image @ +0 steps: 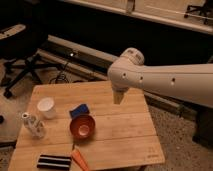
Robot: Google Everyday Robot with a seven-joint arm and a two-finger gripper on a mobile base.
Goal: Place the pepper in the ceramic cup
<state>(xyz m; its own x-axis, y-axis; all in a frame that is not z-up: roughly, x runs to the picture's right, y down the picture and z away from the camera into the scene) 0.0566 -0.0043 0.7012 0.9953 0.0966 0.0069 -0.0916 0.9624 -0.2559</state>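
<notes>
Camera view shows the gripper hanging over the far part of the table, jaws spread wide and holding nothing. Pepper lies well apart from it, toward the near edge and picture-left, just beside a striped block. Cup stands farther picture-left of the gripper, a blue sponge between them. Bowl sits between gripper and pepper.

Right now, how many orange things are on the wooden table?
1. The round dark red bowl sits near the middle of the wooden table; the small tapered orange pepper lies at its near edge. None looks hidden. The gripper hangs above the far side.
</notes>
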